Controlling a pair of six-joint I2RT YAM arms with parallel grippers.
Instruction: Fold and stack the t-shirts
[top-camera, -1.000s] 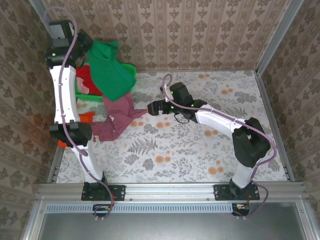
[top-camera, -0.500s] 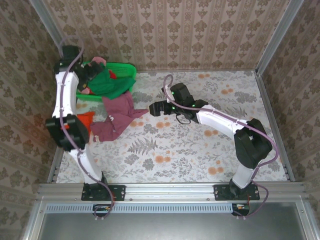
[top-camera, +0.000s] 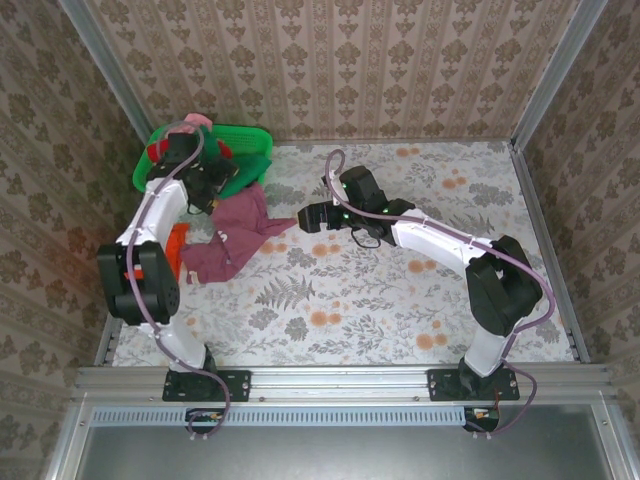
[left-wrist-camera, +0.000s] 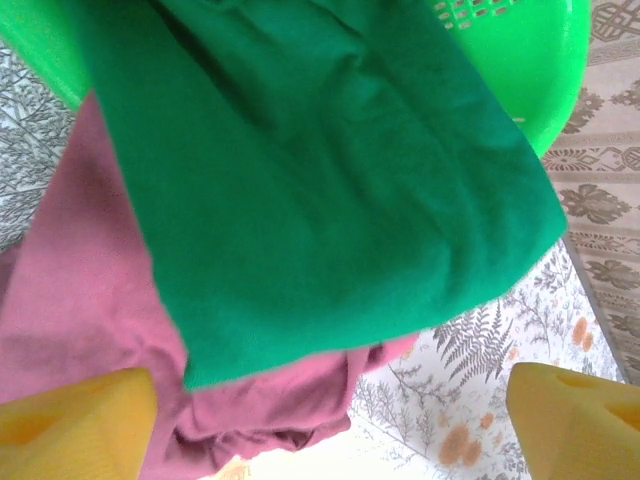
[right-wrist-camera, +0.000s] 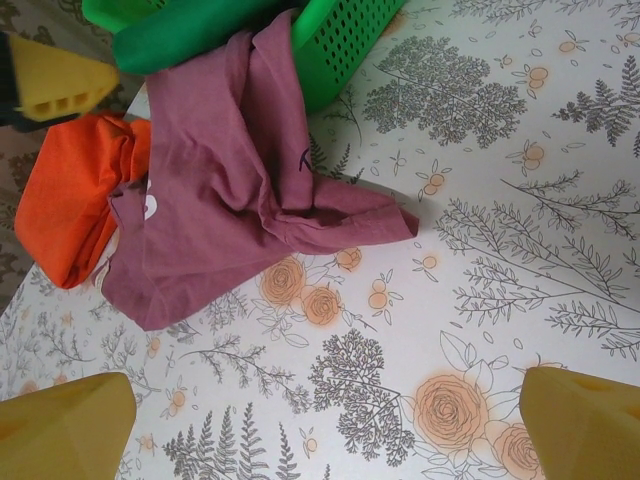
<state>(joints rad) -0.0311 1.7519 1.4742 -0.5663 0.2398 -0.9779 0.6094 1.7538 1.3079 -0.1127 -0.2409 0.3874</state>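
Seen from above, your 2 arms reach over a flower-printed desk enclosed by wallpapered walls. Your left tool sits at the far left corner, beside the green basket. In its wrist view, its 2 yellow fingertips stand wide apart at the bottom corners, open, with nothing pinched between them. Ahead of them a green t-shirt drapes out over the basket rim and lies across the top of a maroon t-shirt. The maroon t-shirt lies crumpled on the desk just in front of the basket, with its upper edge against the basket's wall and a small pale print showing on its chest. An orange-red t-shirt is bunched at the maroon one's left side, touching it, at the desk's left edge. Your right tool hovers near the middle of the desk, pointed at the maroon t-shirt and just beside its right edge. Its fingers are spread fully open over bare desk, holding nothing.
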